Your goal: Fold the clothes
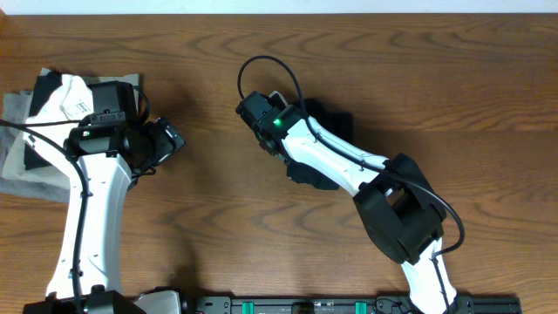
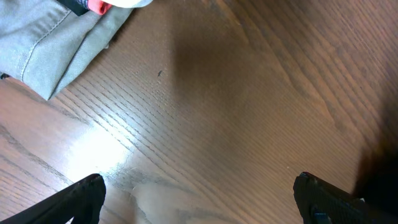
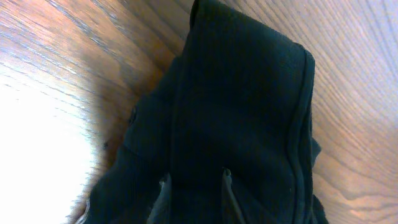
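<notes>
Judging by the crumple, hardly begun: black T-shirt [image 3: 236, 93] bunched mid-table, slightly right, under right gripper [image 3: 196, 185], jaws narrowed onto cloth, hold impossible to tell. Left gripper [image 2: 200, 200] spread wide over table [image 1: 418, 70], left side. Yet to flatten and fold.

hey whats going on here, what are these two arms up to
Two robot arms are working on folding a black T-shirt, which lies bunched up on the wooden table. The right hand is down on the shirt, narrowed onto the fabric, though it's unclear whether it has a real grip. The left hand is wide open over bare table, holding nothing, beside a pile of folded clothes. The shirt shows no neat fold yet.
</notes>
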You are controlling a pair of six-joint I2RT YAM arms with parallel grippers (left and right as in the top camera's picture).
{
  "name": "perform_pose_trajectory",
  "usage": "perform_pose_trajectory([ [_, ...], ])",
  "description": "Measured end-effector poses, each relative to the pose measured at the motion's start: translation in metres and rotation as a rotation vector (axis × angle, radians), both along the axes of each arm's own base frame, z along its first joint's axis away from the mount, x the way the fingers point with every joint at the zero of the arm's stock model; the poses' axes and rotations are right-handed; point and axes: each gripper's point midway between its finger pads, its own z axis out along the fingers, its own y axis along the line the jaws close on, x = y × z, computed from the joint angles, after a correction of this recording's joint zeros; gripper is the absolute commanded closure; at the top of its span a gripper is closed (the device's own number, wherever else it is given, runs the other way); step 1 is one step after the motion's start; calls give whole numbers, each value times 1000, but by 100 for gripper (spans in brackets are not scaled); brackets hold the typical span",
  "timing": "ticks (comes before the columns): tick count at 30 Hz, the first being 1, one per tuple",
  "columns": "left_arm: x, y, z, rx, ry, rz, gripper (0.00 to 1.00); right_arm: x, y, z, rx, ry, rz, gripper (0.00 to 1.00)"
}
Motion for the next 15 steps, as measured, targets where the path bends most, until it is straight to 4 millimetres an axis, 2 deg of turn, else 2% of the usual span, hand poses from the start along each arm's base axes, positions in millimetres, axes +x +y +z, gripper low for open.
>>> perform_pose_trajectory([
  [3, 0, 0, 0, 0, 0, 0, 2, 3, -6, 2, -35, -27, -12, 85],
  [8, 0, 0, 0, 0, 1, 0, 2, 4, -26, 13, -145, -64, -50, 93],
  [15, 0, 0, 0, -1, 2, 0, 2, 3, -40, 48, -192, -79, -134, 99],
])
